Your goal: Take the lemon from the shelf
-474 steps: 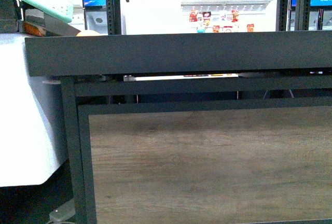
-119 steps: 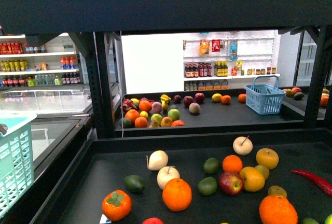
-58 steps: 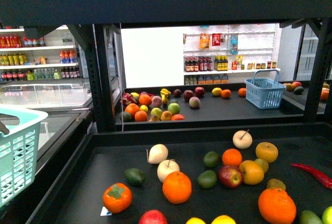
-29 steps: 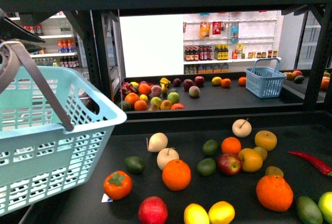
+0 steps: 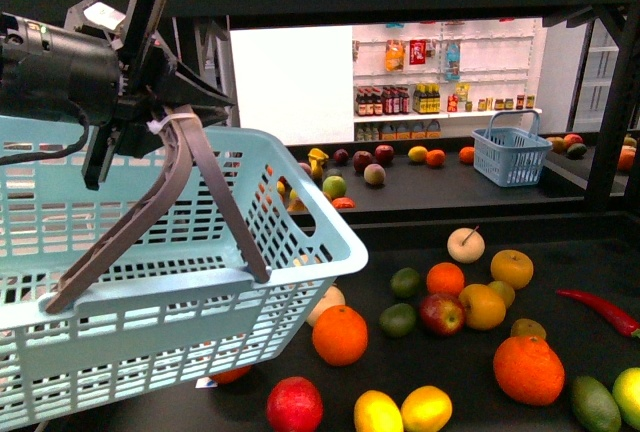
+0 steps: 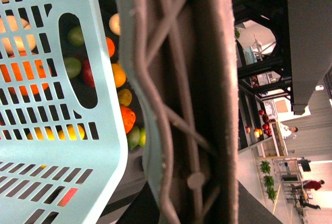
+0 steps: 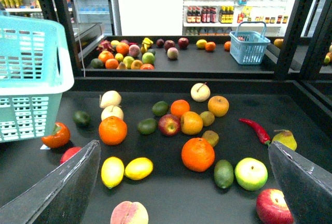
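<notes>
Gripping the grey-brown handle (image 5: 215, 202) of the pale blue basket (image 5: 150, 332), my left gripper (image 5: 165, 122) has its jaws clenched on the handle where its two bars meet, and the basket hangs tilted over the left end of the shelf (image 5: 450, 367). On the left wrist camera the handle fills most of the frame, so I cannot make out the jaw tips there, and fruit shows in pieces through the basket's slats and in the gap between its rim and the handle.

My right gripper (image 7: 182, 149) is out of the front view. Its own camera shows the jaws released, spread wide above the fruit and touching nothing.

The lemon (image 7: 112, 171) lies toward the front edge of the shelf, right of the basket, touching a second yellow oval fruit (image 7: 138, 168). They look so alike that I cannot tell them apart with any confidence. On the front camera the frame's lower edge clips both. An orange (image 7: 112, 130) sits just behind them, and a red apple (image 5: 294, 404) lies just beside them toward the basket.

The basket hides the shelf's left end from the front camera; a red-orange fruit (image 5: 232, 374) only peeks out beneath it.
</notes>
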You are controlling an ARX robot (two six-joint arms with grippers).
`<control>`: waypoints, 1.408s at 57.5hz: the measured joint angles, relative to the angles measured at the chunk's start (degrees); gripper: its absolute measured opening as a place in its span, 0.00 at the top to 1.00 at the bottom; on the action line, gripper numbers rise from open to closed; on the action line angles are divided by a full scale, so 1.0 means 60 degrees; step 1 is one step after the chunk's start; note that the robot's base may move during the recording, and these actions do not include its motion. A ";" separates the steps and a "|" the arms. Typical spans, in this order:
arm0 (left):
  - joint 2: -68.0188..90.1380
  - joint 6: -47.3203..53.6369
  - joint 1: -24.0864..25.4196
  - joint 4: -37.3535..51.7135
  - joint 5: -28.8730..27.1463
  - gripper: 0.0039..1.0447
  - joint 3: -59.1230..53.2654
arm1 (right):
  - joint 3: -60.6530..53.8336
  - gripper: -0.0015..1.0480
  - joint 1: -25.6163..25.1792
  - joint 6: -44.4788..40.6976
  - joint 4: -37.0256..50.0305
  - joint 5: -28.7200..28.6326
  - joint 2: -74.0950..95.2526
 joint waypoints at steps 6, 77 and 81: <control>0.0062 0.0062 -0.0233 0.0160 0.0084 0.90 0.0098 | 0.0000 0.07 0.0000 0.0000 0.0000 -0.0004 0.0000; 0.0586 0.0415 -0.1239 0.0339 -0.0273 0.91 0.0306 | 0.2947 0.07 -0.0954 -0.0674 0.2750 -0.1195 1.1041; 0.0586 0.0419 -0.1239 0.0339 -0.0273 0.91 0.0306 | 0.3942 0.07 -0.0969 -0.0729 0.3289 -0.1625 1.3274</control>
